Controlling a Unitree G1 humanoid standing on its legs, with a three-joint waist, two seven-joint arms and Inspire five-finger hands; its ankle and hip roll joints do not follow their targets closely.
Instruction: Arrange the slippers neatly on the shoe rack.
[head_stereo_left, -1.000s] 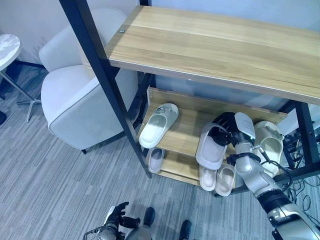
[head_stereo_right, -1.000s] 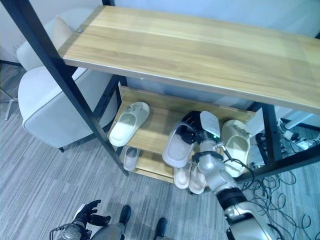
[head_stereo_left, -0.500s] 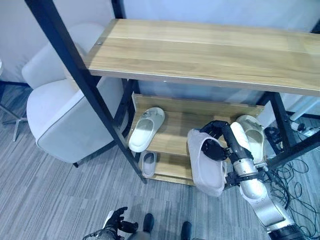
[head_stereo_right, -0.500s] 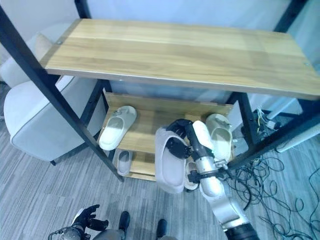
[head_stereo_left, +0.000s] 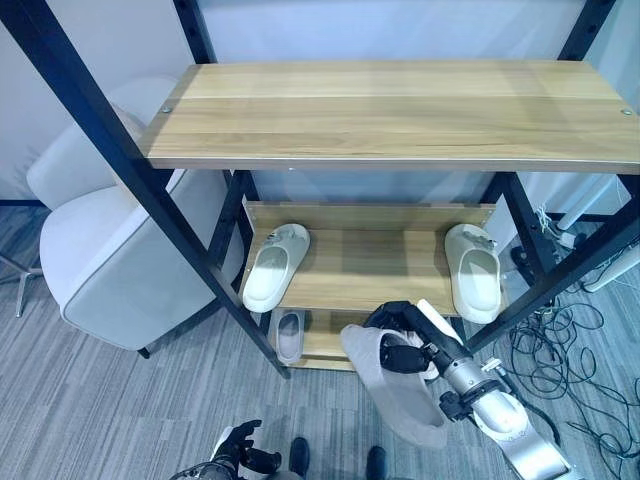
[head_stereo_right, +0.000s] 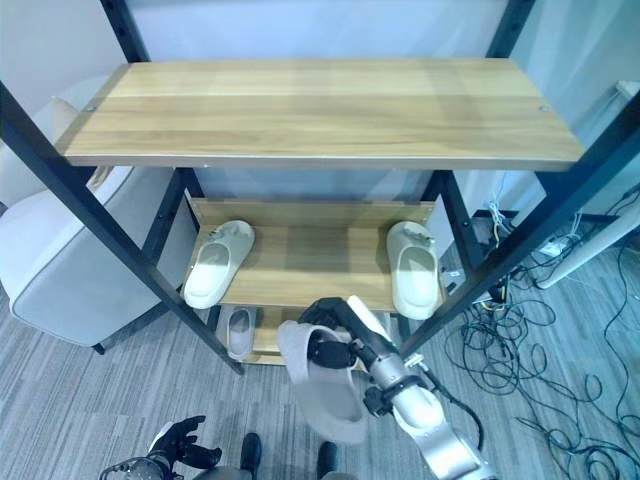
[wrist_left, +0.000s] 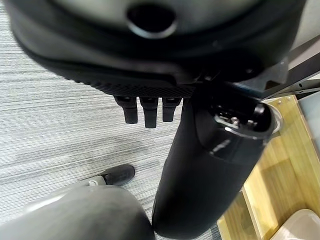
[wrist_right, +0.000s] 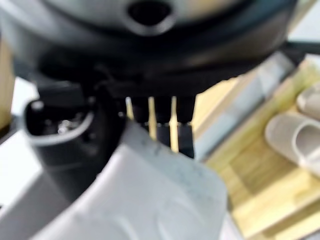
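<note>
The right hand (head_stereo_left: 405, 340) has its fingers curled tight on a pale slipper (head_stereo_left: 400, 390), low in the frame, off the shoe rack (head_stereo_left: 360, 270). It should go flat on the bottom shelf, beside the grey slipper there, toes matching.

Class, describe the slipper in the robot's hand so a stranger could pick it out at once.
Find the shoe rack with its wide wooden top. In front of its lower shelves, above the floor, the right hand grips a pale slipper. The other slippers lie on shelves; it alone hangs off the rack, sole outward.
</note>
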